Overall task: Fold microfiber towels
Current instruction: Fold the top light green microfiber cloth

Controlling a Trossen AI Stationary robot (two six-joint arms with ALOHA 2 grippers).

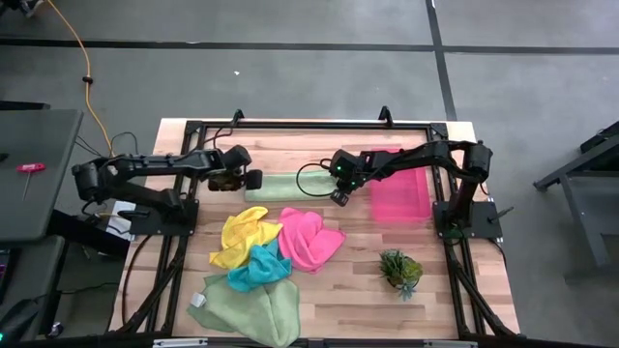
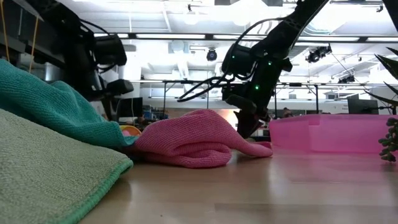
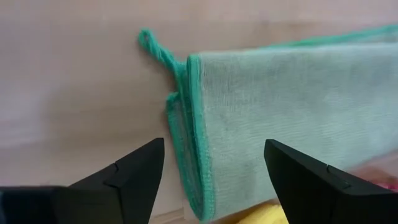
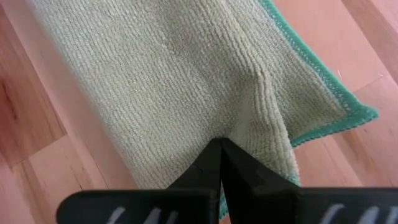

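Folded pale green towel (image 1: pixel 283 187) lies flat on the surface (image 1: pixel 358 280) between the two pincers. Left pincer (image 3: pixel 213 180) hovers at one end, fingers apart, the hemmed edge between them. Right pincer (image 4: pixel 221 163) sits at the opposite end, fingers together, clamped on a pinch of the cloth.

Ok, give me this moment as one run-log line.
left gripper: open over folded pale green towel end | right gripper: shut on that towel | other towels: unfolded
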